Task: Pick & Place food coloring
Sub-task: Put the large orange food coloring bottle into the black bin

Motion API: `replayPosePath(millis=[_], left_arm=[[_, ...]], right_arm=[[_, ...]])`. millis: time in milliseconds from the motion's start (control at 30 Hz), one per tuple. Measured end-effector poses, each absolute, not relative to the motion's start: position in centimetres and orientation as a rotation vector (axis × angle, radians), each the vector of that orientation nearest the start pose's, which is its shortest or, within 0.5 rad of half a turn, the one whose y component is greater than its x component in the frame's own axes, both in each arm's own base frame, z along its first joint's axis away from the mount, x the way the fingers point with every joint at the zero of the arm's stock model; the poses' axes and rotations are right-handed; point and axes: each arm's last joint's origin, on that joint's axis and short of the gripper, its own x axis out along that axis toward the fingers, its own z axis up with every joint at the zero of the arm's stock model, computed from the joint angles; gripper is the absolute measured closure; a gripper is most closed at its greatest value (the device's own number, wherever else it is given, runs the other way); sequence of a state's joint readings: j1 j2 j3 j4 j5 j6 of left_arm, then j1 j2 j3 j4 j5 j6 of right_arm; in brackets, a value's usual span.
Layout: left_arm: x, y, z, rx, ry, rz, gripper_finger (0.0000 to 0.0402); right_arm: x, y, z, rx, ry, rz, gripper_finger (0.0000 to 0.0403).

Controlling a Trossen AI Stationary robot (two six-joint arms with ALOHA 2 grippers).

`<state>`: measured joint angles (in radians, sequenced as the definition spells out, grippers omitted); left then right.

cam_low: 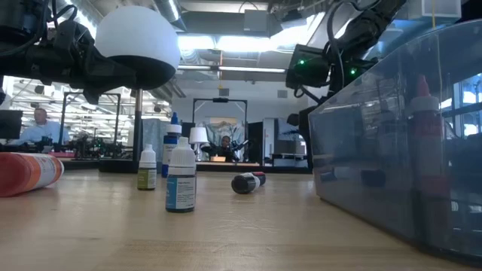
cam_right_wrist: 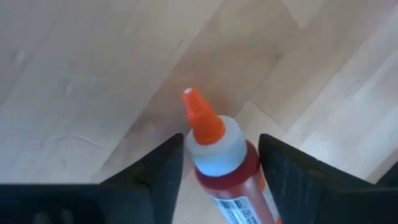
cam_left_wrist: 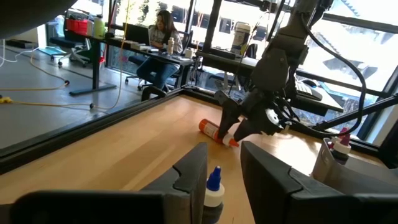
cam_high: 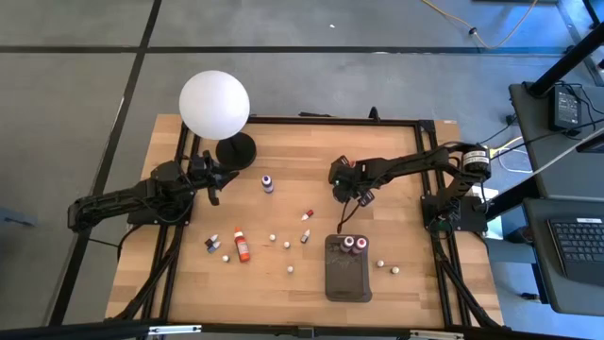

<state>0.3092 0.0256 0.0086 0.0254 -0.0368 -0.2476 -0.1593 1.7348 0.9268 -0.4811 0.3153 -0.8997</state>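
Right gripper (cam_right_wrist: 214,168) mid-table above tray (cam_high: 347,279), fingers closing round red bottle (cam_right_wrist: 227,165) w/ orange tip, could slip if squeezed off-centre; left gripper (cam_left_wrist: 221,171) by lamp (cam_high: 215,104), fingers narrowly apart, empty.

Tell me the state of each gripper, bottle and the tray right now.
left gripper: slightly open, empty
right gripper: closing on the red bottle
red bottle: capped, not yet gripped
orange bottle: lying on its side
blue-capped bottle: upright
tray: holding upright bottles at one end
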Motion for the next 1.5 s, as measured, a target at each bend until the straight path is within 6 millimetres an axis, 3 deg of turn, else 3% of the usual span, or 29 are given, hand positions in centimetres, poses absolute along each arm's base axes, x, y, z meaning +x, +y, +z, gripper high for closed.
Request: replayPosePath(millis=[267, 467, 567, 700, 800, 933, 1033, 1200, 1500], left_arm=[[9.4, 3.1, 16.7, -0.244, -0.051, 0.344, 0.0311], [9.4, 3.1, 16.7, -0.243, -0.051, 0.344, 0.0311], [9.4, 3.1, 16.7, -0.217, -0.046, 0.344, 0.0311], [9.4, 3.1, 16.7, -0.155, -0.036, 0.345, 0.0309], [9.4, 3.1, 16.7, -0.125, -0.030, 0.345, 0.0309], [9.4, 3.1, 16.7, -0.123, -0.030, 0.344, 0.0310], [9.4, 3.1, 16.7, -0.123, -0.030, 0.344, 0.0309], [9.4, 3.1, 16.7, -0.124, -0.030, 0.343, 0.0310], [9.4, 3.1, 16.7, -0.125, -0.030, 0.344, 0.0307]], right_arm=[[29.7, -5.7, 13.7, -0.856, 1.394, 0.198, 0.0277], [30.3, -5.6, 14.2, -0.820, 1.372, 0.119, 0.0285], [31.1, -5.3, 16.1, -0.758, 1.301, 0.049, 0.0285], [31.6, -4.3, 20.2, -0.598, 1.078, 0.015, 0.0285], [31.0, -3.5, 23.1, -0.472, 0.850, -0.007, 0.0285], [29.1, -2.5, 24.6, -0.387, 0.568, -0.068, 0.0285], [27.5, -1.8, 24.3, -0.325, 0.333, -0.107, 0.0285], [25.1, -0.9, 21.8, -0.256, 0.071, -0.130, 0.0283], [24.3, -1.0, 19.0, -0.168, 0.103, -0.202, 0.0278]])
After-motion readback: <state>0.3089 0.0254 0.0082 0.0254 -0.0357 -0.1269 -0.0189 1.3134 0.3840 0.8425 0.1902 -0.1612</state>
